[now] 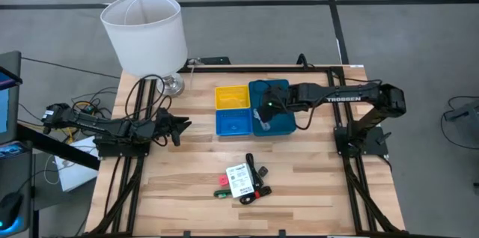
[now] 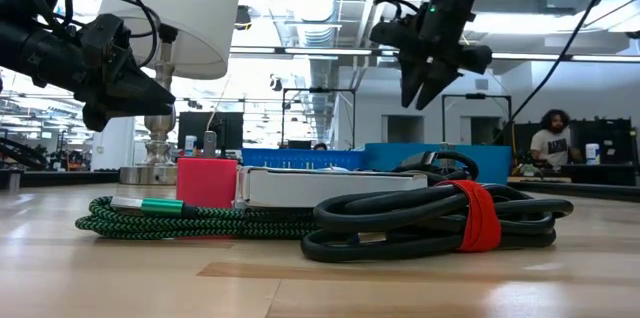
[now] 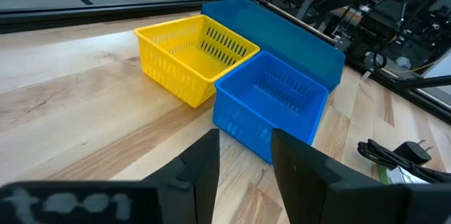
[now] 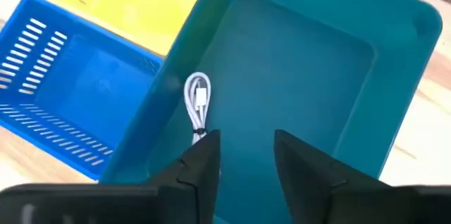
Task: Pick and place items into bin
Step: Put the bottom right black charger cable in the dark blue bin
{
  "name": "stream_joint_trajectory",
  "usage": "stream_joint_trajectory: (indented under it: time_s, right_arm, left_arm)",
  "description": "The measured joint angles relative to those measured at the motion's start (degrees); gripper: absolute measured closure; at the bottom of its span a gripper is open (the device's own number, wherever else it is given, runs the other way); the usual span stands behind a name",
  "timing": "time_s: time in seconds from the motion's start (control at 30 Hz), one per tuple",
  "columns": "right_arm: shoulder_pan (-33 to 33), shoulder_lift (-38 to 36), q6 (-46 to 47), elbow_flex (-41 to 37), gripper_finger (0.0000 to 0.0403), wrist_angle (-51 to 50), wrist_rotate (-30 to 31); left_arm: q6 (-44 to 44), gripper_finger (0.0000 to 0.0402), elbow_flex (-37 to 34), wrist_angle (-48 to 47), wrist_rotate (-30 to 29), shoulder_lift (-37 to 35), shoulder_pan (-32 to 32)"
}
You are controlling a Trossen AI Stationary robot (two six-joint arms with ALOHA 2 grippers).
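Right gripper [image 4: 243, 155] over the teal bin [image 4: 394, 111], fingers apart, holding nothing.
A white cable [image 4: 198, 104] lies coiled in the bin just beyond its fingertips.

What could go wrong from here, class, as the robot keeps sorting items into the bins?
The right end effector hangs open over the teal bin, where a white cable already lies; descending, it might snag that cable. The black cable, green braided cable and white box lie bunched together, so lifting one may drag the others.
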Motion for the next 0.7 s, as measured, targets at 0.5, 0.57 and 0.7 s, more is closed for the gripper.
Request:
stream_joint_trajectory:
  time_s: [0.5,0.57,0.7]
  right_arm:
    - [19.83,-0.22,-8.63,0.00,0.0223,-1.95,-9.73]
    - [24.21,-0.22,-10.36,0.00,0.0224,0.09,-10.63]
    - [31.88,-0.19,-11.79,0.00,0.0232,6.97,-10.50]
  left_arm:
    - [0.00,0.0286,0.00,-0.03,0.00,0.00,-0.01]
    - [-0.01,0.0286,0.00,-0.04,0.00,0.00,0.01]
    - [-0.01,0.0286,0.00,-0.04,0.00,0.00,-0.01]
